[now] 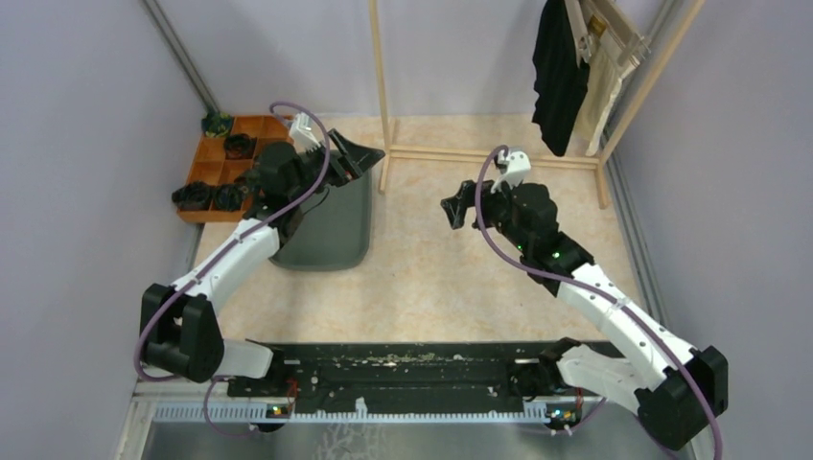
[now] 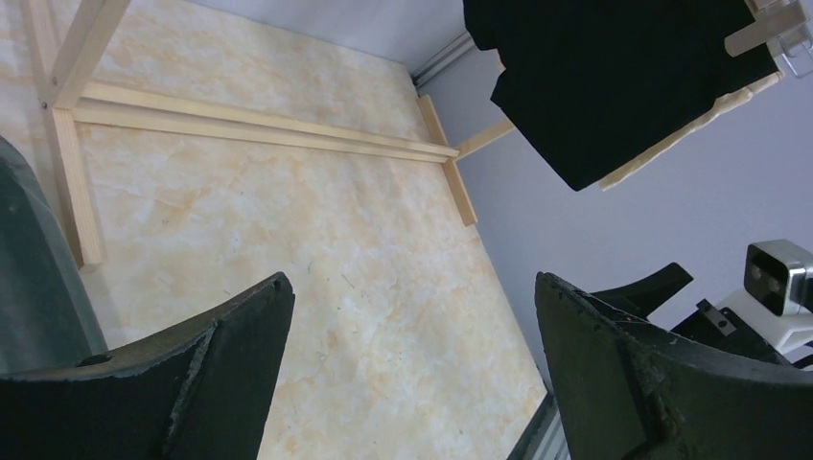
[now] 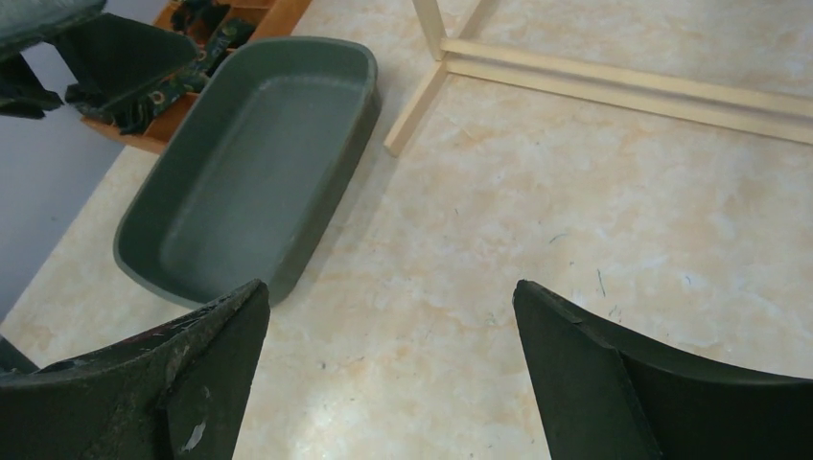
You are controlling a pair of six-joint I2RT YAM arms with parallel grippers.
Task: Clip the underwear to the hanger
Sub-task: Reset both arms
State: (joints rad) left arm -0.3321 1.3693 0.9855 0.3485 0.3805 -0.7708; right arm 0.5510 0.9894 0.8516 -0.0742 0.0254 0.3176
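Both hands are empty w/ fingers wide apart: left hand (image 1: 357,155) sits by the far end of the green tray (image 1: 331,230), right hand (image 1: 458,211) hovers over mid bench (image 1: 431,278), neither near any cloth. Task items are far right: black underwear (image 1: 559,81) and cream underwear (image 1: 606,86) both hang from the hanger (image 1: 614,34) at the top-right corner of the wooden rack (image 1: 383,86), clear of the bench. My read: clipping looks done or nearly so, and what's left for you is a check, since the tray holds nothing to pick. Next move, if any: confirm each garment is pinched by a clip, not just draped. That needs a closer look at the hanger, bc the overhead crops its top and I can't tell how many clips bite. If one's loose, I'd send the right hand, it's nearer, and come in from the rack's open side, keeping off the slanted leg. View diffs: overhead is the only one w/ both garments and both arms together, plus the orange bin (image 1: 240,153) of dark bits (can't tell what they are). Left wrist cam gives you the black underwear (image 2: 614,77) close up and a pale clip piece (image 2: 757,36) at its upper edge. Right wrist cam faces the other way: bare tray interior, rack foot, no garments at all
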